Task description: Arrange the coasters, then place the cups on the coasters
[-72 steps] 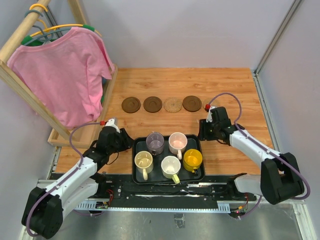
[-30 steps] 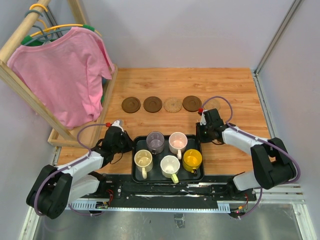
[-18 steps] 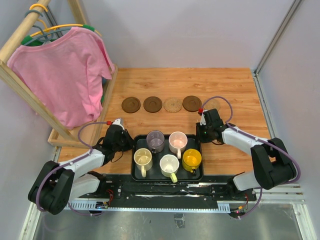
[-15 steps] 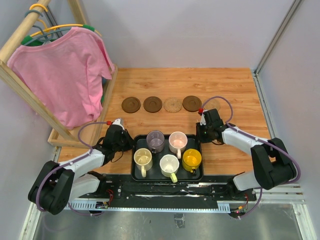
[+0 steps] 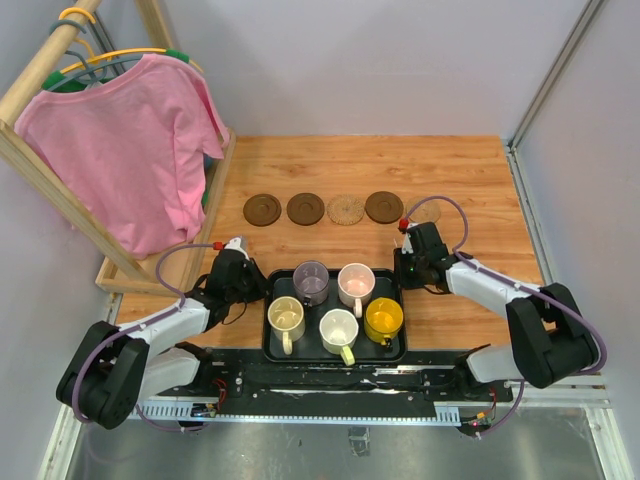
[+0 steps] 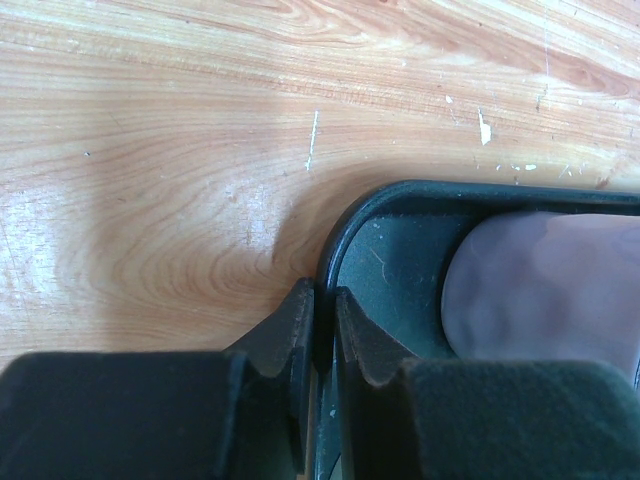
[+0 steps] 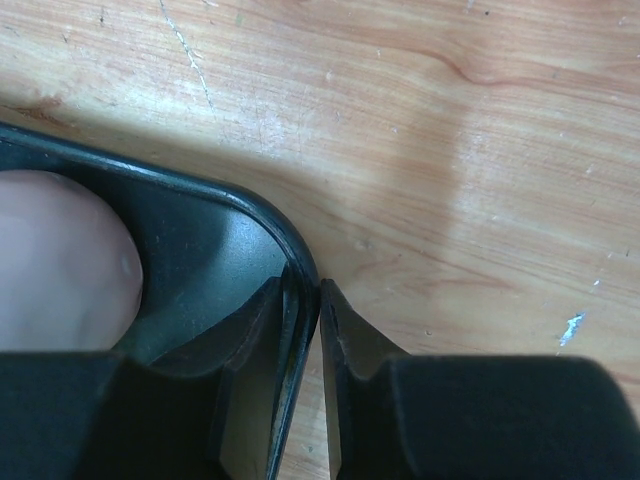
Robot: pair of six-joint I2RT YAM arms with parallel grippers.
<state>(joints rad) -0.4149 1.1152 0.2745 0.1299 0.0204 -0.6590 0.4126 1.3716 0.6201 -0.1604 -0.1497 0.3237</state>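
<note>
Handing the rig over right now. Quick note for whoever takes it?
Left gripper: shut on the tray rim, far left corner.
Right gripper: shut on the rim, far right corner.
Coasters: five in a row on the table beyond the tray. The rightmost coaster is partly behind the right arm's cable.
Cups: all five upright in the tray.
Done: coasters lined up.
Left: every cup onto a coaster. Probably reposition or release the tray first.
</note>
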